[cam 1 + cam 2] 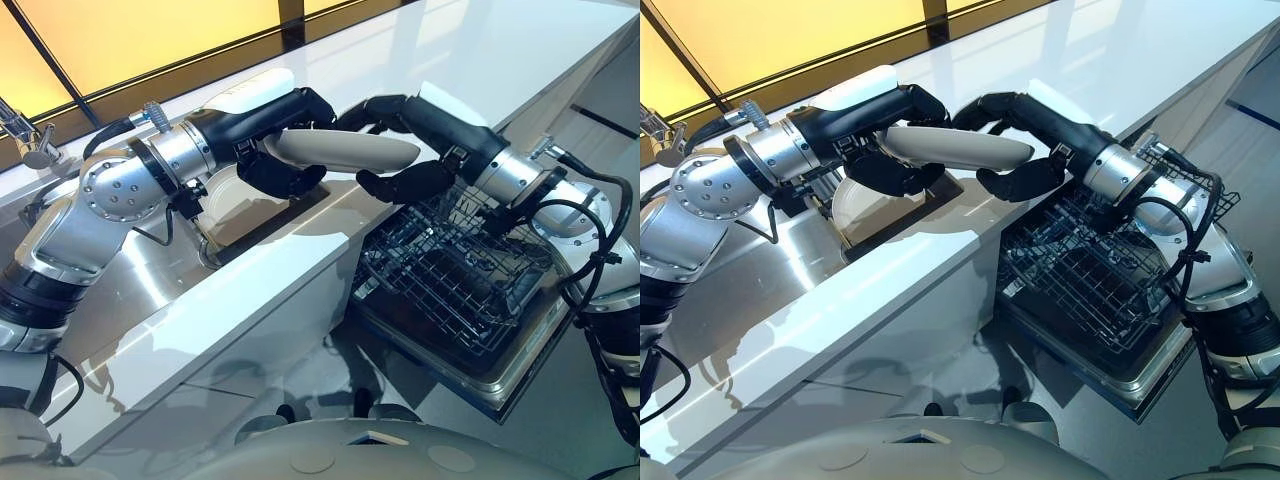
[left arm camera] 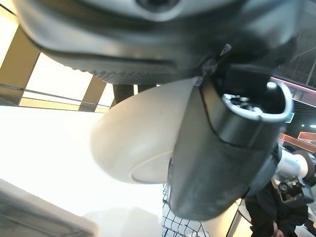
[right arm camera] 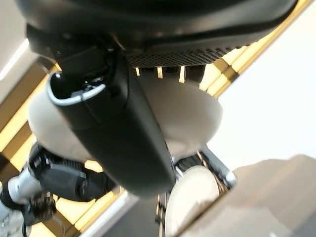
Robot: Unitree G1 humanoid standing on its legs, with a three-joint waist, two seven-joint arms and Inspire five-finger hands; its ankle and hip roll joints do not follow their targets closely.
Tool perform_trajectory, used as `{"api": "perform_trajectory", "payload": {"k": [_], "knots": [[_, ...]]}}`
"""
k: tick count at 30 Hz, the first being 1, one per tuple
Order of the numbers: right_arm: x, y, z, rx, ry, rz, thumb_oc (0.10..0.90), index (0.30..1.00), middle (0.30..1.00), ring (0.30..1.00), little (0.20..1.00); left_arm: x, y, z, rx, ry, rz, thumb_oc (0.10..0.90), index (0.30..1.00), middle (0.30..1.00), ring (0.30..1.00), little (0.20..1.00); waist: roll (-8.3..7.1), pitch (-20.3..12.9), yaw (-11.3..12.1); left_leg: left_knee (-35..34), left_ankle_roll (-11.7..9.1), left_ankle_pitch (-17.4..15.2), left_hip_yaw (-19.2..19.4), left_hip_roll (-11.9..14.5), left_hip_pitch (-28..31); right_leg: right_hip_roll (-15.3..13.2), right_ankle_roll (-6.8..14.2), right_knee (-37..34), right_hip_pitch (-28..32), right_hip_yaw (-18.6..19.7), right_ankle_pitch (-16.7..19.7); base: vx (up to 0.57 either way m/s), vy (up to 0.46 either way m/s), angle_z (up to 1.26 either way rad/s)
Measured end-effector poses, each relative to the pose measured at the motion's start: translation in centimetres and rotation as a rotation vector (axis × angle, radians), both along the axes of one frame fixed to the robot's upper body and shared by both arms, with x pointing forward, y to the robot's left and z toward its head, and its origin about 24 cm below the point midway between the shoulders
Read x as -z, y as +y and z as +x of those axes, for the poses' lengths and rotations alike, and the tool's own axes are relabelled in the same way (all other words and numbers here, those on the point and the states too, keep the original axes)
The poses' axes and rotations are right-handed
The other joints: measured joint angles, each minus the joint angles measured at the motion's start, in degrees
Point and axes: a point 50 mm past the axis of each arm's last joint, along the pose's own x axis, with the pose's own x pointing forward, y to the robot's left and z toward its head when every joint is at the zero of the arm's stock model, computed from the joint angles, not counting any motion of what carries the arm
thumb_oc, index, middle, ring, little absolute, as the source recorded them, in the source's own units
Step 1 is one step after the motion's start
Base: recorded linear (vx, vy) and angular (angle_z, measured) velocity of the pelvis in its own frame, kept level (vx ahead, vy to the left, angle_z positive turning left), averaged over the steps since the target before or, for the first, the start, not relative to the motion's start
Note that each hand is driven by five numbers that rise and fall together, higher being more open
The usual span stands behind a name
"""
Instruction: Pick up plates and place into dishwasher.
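Note:
A white plate (image 1: 350, 152) hangs level above the counter's front edge, between the sink and the dishwasher. My left hand (image 1: 290, 115) grips its left end, fingers over the top and thumb (image 2: 222, 148) underneath. At the right end my right hand (image 1: 400, 112) is closing around the plate (image 3: 192, 113), its thumb (image 3: 118, 133) below the underside. A second white plate (image 1: 232, 195) leans in the sink (image 1: 150, 270). The open dishwasher's wire rack (image 1: 450, 275) stands pulled out below the right hand.
The white counter (image 1: 280, 280) runs diagonally, its front strip lying between the sink and the rack. The dishwasher door (image 1: 520, 370) lies open at the lower right. A faucet (image 1: 25, 135) stands at the far left. A window band runs behind.

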Motion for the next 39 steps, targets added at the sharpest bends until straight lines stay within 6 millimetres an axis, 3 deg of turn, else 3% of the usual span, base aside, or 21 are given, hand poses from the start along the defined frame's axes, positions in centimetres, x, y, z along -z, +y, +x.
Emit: {"api": "perform_trajectory", "payload": {"k": [11, 12, 13, 18, 25, 27, 32, 35, 39], "knots": [[-0.1, -0.2, 0.2, 0.020, -0.038, 0.010, 0.100, 0.300, 0.300, 0.300, 0.200, 0.0, 0.0, 0.0, -0.001, -0.015, -0.015, 0.100, 0.300, 0.300, 0.300, 0.200, 0.00, 0.0, 1.0, 0.0, 0.0, 0.3, -0.8, 0.0, 0.0, -0.1, 0.0, 0.0, 0.3, -0.9, 0.0, 0.00, -0.002, 0.02], [-0.2, -0.2, 0.1, 0.025, -0.055, 0.013, 0.100, 0.300, 0.300, 0.300, 0.200, -0.1, 0.0, 0.0, -0.005, -0.022, -0.024, 0.311, 0.481, 0.481, 0.481, 0.411, 0.00, 0.0, 1.0, 0.0, 0.0, 0.3, -0.9, -0.1, -0.1, -0.1, 0.0, 0.0, 0.3, -0.9, 0.0, 0.04, -0.013, 0.06], [-0.3, -0.1, 0.1, 0.033, -0.079, 0.018, 0.100, 0.300, 0.300, 0.300, 0.200, -0.2, 0.1, 0.0, -0.011, -0.032, -0.034, 0.800, 0.900, 0.900, 0.900, 0.900, 0.00, 0.0, 1.2, -0.1, 0.0, 0.3, -0.9, -0.1, 0.0, -0.1, 0.0, 0.0, 0.4, -1.0, 0.0, 0.01, -0.018, 0.04], [-0.2, -0.5, 0.0, 0.076, -0.146, 0.058, 0.100, 0.300, 0.300, 0.300, 0.200, -0.6, 0.3, -0.1, -0.023, -0.074, -0.060, 0.800, 0.900, 0.900, 0.900, 0.900, 0.00, 0.0, 1.6, -0.1, 0.1, 0.3, -1.3, -0.1, 0.0, -0.2, 0.1, 0.0, 0.7, -1.3, -0.1, 0.01, -0.022, 0.04], [1.1, -3.2, -0.1, 0.261, -0.230, 0.223, 0.100, 0.300, 0.300, 0.300, 0.200, -0.4, 2.9, -0.8, -0.126, -0.139, -0.181, 0.800, 0.900, 0.900, 0.900, 0.900, 0.00, 0.0, 2.0, -0.2, 0.1, 0.3, -1.8, -0.1, 0.2, -0.3, 0.1, 0.0, 1.0, -1.4, -0.3, 0.00, -0.001, 0.01], [1.4, -5.1, 0.1, 0.380, -0.251, 0.258, 0.100, 0.300, 0.300, 0.300, 0.200, -0.1, 4.4, -0.7, -0.202, -0.151, -0.210, 0.800, 0.900, 0.900, 0.900, 0.900, 0.01, 0.0, 2.2, -0.2, 0.2, 0.4, -2.1, -0.1, 0.1, -0.4, 0.2, 0.0, 1.0, -1.6, -0.3, 0.05, -0.006, 0.07], [2.1, -12.7, 0.2, 0.790, -0.296, 0.340, 0.100, 0.300, 0.300, 0.300, 0.200, 1.4, 10.7, -0.3, -0.510, -0.148, -0.304, 0.800, 0.900, 0.900, 0.900, 0.900, 0.03, 0.0, 2.9, -0.2, 0.2, 0.4, -2.2, -0.1, -0.1, -0.5, 0.3, 0.0, 1.1, -2.0, -0.4, 0.04, -0.013, 0.06], [3.5, -15.3, -0.3, 0.957, -0.286, 0.356, 0.100, 0.300, 0.300, 0.300, 0.200, 2.6, 13.6, -0.4, -0.668, -0.126, -0.337, 0.800, 0.900, 0.900, 0.900, 0.900, 0.05, 0.0, 3.2, -0.1, 0.2, 0.4, -2.3, -0.1, 0.0, -0.6, 0.3, 0.0, 1.2, -2.4, -0.5, 0.02, -0.012, 0.02], [5.6, -17.4, -0.8, 1.132, -0.247, 0.349, 0.100, 0.300, 0.300, 0.300, 0.200, 3.5, 15.0, -0.3, -0.744, -0.109, -0.355, 0.800, 0.900, 0.900, 0.900, 0.900, 0.06, 0.0, 3.6, -0.1, 0.3, 0.5, -2.6, -0.2, -0.1, -0.7, 0.4, 0.0, 1.2, -2.6, -0.5, 0.03, -0.017, 0.02]]}}
